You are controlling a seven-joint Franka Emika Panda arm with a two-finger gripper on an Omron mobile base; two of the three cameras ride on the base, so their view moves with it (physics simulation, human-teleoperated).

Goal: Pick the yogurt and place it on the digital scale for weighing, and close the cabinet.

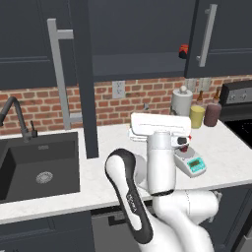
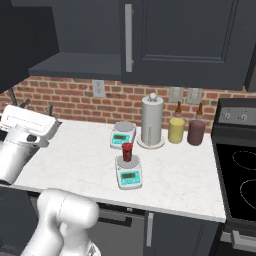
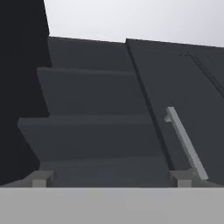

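Note:
The yogurt (image 2: 128, 151), a small red cup, stands upright on the round pan of the digital scale (image 2: 129, 176), which lies turned diagonally near the counter's front. In the left base view my arm half hides the yogurt (image 1: 183, 141) on the same scale (image 1: 196, 164). The cabinet's left door (image 1: 83, 74) stands swung out over the counter; its right door (image 1: 221, 34) is closed. My gripper (image 3: 111, 177) is open and empty, raised left of the scale and aimed up at the cabinet's dark shelves (image 3: 92, 92).
A second scale (image 2: 123, 135) sits behind the first, beside a paper towel roll (image 2: 152, 122), a yellow bottle (image 2: 176, 130) and a dark red one (image 2: 196, 131). A squat red-and-black item (image 1: 183, 50) sits inside the cabinet. Sink (image 1: 39, 167) at left, stove (image 2: 240, 175) at right.

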